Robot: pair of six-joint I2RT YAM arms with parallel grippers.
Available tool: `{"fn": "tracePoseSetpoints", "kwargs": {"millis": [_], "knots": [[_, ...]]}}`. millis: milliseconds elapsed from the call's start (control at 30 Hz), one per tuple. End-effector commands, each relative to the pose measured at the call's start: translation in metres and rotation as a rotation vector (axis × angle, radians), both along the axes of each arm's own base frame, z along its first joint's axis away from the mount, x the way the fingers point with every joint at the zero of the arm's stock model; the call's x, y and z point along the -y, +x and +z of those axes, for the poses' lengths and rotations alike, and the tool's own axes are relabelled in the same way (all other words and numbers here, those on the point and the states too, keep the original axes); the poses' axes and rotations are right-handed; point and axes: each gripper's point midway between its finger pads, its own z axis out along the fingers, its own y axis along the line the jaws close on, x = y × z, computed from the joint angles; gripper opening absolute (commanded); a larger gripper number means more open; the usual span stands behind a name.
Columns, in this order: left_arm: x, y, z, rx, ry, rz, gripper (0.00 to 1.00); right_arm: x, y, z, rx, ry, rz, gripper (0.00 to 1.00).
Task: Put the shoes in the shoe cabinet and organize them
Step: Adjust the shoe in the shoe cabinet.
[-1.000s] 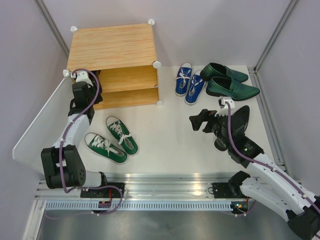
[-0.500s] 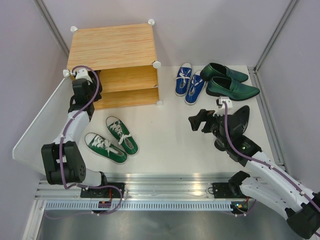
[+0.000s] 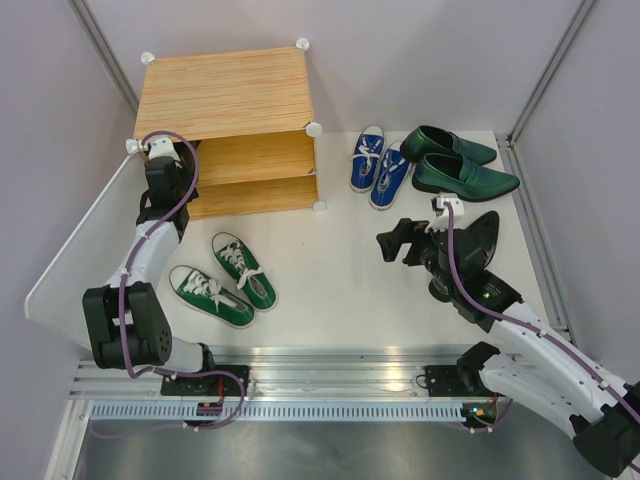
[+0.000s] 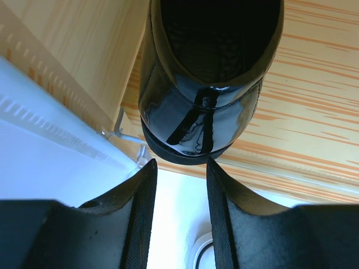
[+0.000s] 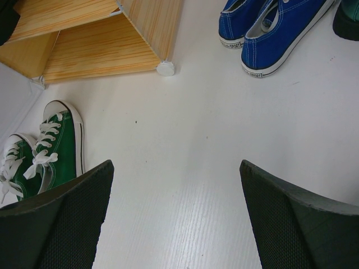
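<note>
The shoe cabinet stands at the back left, its upper shelf showing in the left wrist view. A shiny black boot rests inside it, heel toward my left gripper. That gripper is open just behind the heel, with nothing between its fingers. In the top view the left gripper is at the cabinet's left front corner. The green sneakers lie in front of the cabinet. The blue sneakers and the green loafers lie at the back right. My right gripper hovers wide open over bare table.
The cabinet's frosted white door lies swung open along the left side. A second black boot sits behind the right arm, partly hidden by it. Grey walls close in on both sides, and a metal rail runs along the near edge.
The left wrist has shifted slightly toward the cabinet's left corner. The right arm has barely moved, and the shoes on the table have stayed put.
</note>
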Motion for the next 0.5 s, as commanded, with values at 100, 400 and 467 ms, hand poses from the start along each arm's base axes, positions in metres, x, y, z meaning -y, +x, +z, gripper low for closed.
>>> {"fn": "tracePoseSetpoints", "kwargs": {"millis": [100, 400, 467], "knots": [[-0.0154, 0.0106, 0.0384, 0.102, 0.064, 0.05, 0.46, 0.0005, 0.0049, 0.0077, 0.036, 0.004, -0.007, 0.96], [-0.021, 0.0111, 0.0433, 0.108, 0.078, 0.077, 0.49, 0.0002, 0.0058, 0.007, 0.033, 0.003, -0.008, 0.96], [-0.021, 0.0104, 0.0432, 0.116, 0.064, 0.087, 0.49, -0.0002, 0.0063, 0.0059, 0.031, 0.0, -0.008, 0.96]]}}
